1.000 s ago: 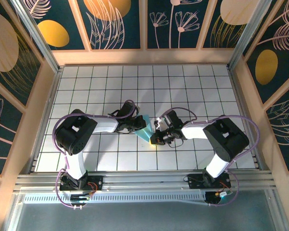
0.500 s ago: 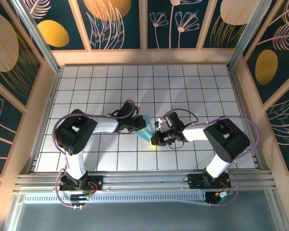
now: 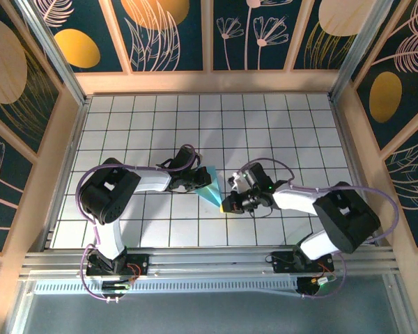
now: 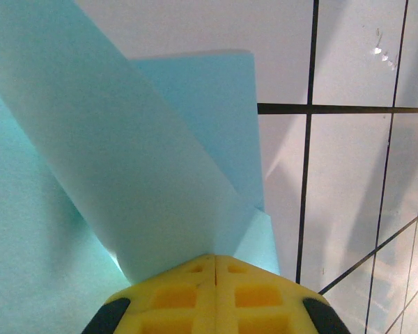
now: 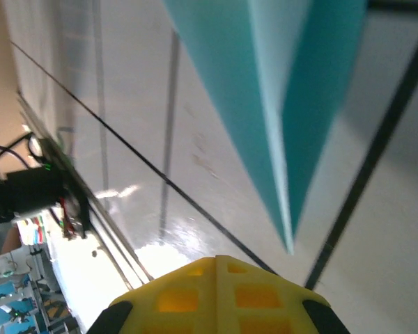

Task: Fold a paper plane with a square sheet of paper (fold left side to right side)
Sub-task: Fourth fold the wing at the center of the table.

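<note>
The right arm (image 3: 338,217) has swung outward. The right pincer (image 3: 226,207), clenched empty, sits just short of the paper plane (image 3: 213,189) tip. The left pincer (image 4: 216,259) stays clenched on the plane, the contact hidden.

Legible text, labels, brands, numbers, signs: none. Wall panels (image 3: 167,35): painted leaf and disc motifs, no lettering. Table (image 3: 265,125): plain grid lines. Paper plane (image 4: 125,174): unprinted cyan.

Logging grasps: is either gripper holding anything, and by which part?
The left gripper pinches the folded light-cyan paper sheet at its left edge; the right gripper holds nothing.
</note>
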Robot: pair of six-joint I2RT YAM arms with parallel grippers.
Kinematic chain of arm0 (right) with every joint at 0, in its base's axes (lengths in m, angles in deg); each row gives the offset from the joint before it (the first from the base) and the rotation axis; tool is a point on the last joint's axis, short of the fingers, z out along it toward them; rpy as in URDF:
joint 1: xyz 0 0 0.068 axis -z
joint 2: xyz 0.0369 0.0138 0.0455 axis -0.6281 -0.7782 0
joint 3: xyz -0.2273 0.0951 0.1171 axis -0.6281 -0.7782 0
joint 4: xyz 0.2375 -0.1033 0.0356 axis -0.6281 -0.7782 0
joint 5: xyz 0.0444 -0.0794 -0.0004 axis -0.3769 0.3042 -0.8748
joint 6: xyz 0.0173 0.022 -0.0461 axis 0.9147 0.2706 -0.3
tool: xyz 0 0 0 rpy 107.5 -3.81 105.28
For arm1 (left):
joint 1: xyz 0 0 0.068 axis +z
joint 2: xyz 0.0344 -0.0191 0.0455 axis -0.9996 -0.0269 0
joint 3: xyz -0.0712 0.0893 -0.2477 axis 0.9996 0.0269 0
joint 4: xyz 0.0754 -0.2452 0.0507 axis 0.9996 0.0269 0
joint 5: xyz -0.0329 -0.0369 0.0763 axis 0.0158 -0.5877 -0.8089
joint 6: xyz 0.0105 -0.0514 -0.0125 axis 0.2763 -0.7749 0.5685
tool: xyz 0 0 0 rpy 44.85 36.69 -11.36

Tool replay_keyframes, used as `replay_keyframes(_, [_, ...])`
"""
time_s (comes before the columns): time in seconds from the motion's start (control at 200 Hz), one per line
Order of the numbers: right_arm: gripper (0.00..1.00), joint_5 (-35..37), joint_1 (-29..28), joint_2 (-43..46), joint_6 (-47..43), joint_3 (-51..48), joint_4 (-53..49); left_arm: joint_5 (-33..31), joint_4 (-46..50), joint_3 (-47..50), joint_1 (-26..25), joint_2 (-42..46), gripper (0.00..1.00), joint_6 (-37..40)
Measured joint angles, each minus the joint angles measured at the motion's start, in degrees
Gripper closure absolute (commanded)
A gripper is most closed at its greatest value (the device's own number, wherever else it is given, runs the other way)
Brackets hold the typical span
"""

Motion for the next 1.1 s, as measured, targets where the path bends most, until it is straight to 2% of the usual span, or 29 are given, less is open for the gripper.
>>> replay_keyframes(0.145, [1.00,-0.3,0.9,-0.6,0.0,3.6,1.5,0.0,0.0,0.0,0.0,0.0,1.00,0.0])
replay_keyframes(0.495, [1.00,2.0,1.0,-11.8,0.0,6.5,5.2,0.0,0.0,0.0,0.0,0.0,1.00,0.0])
replay_keyframes(1.096, [1.00,2.3,0.7,-13.6,0.3,5.0,7.3,0.0,0.2,-0.1,0.0,0.0,1.00,0.0])
